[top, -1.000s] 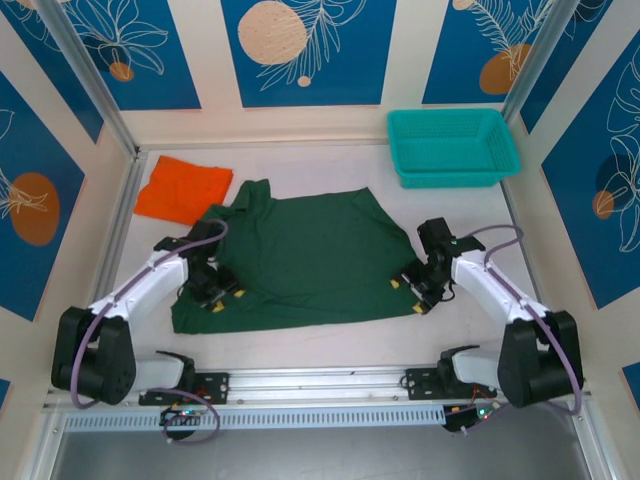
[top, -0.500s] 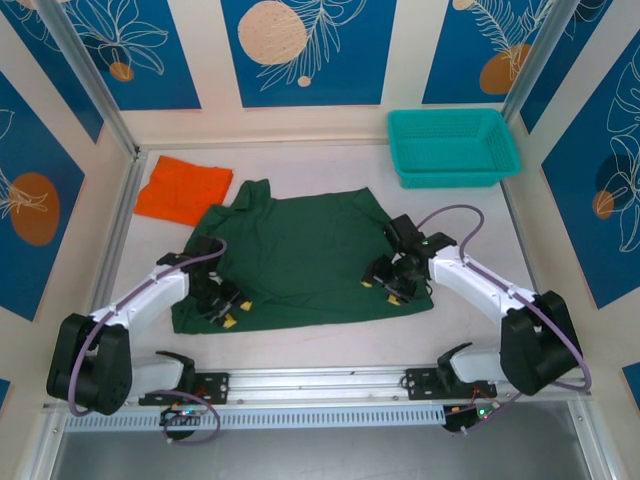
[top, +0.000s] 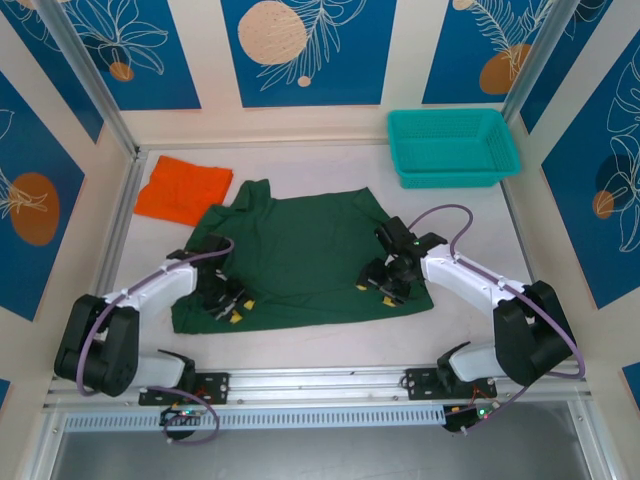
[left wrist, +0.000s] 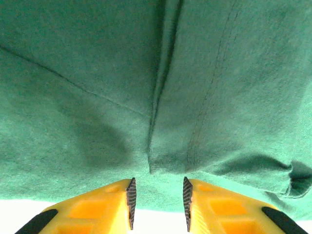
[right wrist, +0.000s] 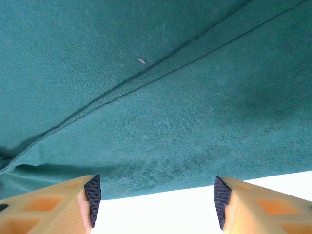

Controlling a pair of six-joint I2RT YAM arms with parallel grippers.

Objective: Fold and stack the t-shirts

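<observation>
Left gripper [left wrist: 158, 187]: yellow fingers a narrow gap apart, tips at the near hem of the green t-shirt [left wrist: 97, 97], right by a vertical fold. Nothing visibly pinched between the pads.

Right gripper [right wrist: 155, 184]: jaws spread wide, holding nothing, tips at the shirt's edge with bare white table [right wrist: 161, 214] between the fingers.

From the top view, left gripper [top: 228, 305] sits on the shirt's near-left corner and right gripper [top: 378, 285] on its near-right part. The green t-shirt [top: 300, 255] lies spread flat mid-table. The orange t-shirt [top: 183, 190] is folded at the far left, just beside the green collar. A teal basket [top: 455, 180] stands far right. White tabletop [top: 330, 345], metal rail [top: 320, 380] at the near edge, cream walls with blue floral panels [top: 300, 50].
</observation>
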